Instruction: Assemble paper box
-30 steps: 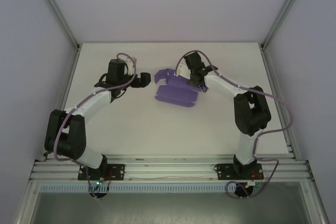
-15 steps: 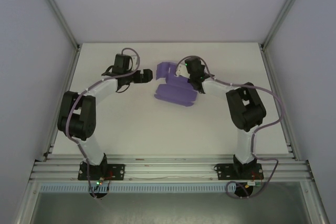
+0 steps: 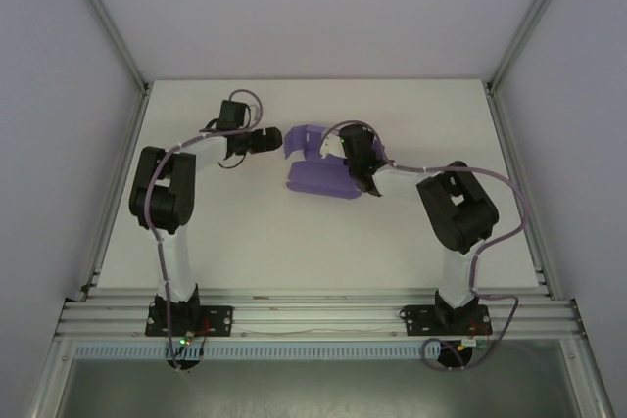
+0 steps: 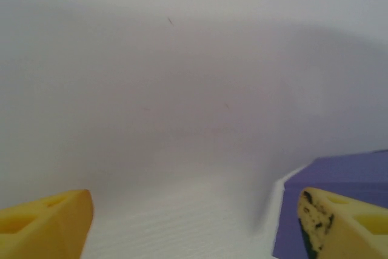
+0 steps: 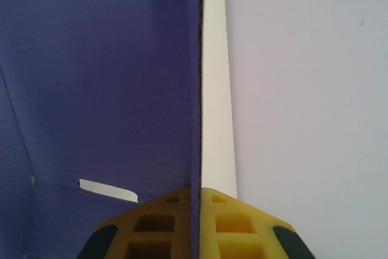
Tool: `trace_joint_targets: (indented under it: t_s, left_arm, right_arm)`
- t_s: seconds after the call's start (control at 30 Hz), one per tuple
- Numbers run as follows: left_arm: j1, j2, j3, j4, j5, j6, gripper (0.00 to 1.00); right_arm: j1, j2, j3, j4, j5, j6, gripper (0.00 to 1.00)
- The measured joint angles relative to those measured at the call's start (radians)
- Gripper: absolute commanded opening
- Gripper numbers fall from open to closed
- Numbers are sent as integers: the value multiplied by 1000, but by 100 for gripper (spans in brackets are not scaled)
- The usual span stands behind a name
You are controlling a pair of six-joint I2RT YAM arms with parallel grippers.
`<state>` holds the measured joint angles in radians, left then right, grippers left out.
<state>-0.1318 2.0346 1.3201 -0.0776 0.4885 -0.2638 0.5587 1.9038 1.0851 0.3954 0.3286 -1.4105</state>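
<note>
On the tabletop [image 3: 245, 242] the right hand [image 5: 194, 210] is pinching the paper box [image 3: 321, 178] wall; the left hand [image 3: 272, 140] is gaping wide just left of it.

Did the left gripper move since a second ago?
Yes. The left gripper has shifted slightly toward the far edge of the table, and it is close beside the paper box.

Paper box [image 3: 318, 181] blocks the middle; table [image 3: 294, 242] around lies open.

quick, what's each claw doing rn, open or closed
Left claw: open, nothing between its fingers.
Right claw: closed on an upright panel of the paper box.
</note>
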Motion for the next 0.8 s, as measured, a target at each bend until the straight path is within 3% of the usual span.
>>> trace_joint_targets:
  t_s: [0.17,0.33,0.57,0.8]
  left_arm:
    - [-57,-6,-68,101,111,18,78]
    - [-117,-2,-55,123,135,65,62]
    - [-163,12,-38,156,118,101,62]
    - [-163,12,-132,314,91,100,63]
  right_arm:
    - [0,-2,-3,0,1,3,0]
    - [2,-2,-3,0,5,6,0]
    - [4,-1,-10,11,17,11,0]
    - [21,-1,-58,96,64,-51,0]
